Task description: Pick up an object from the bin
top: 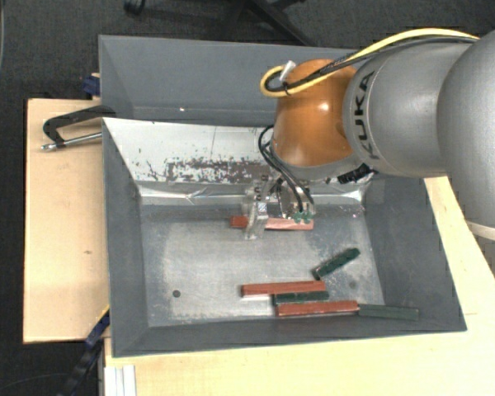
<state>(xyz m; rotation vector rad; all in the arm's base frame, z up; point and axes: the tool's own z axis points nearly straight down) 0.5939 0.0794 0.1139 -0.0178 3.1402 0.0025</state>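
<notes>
One thin, flat red bar (287, 224) lies at the back wall of the grey metal bin (124, 246), right under my gripper (274, 211). I cannot tell whether the gripper is apart or closed. This close to the wall, I might scrape it or nudge the bar aside.

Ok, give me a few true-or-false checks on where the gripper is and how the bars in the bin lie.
1. The gripper is near the back wall of the bin, above a reddish bar. True.
2. A dark green stick lies tilted, right of centre. True.
3. Two reddish bars stand upright by the front wall. False: they lie flat on the floor.
4. A heap fills the bin's left half. False: the things lie in the middle and to the right.
</notes>
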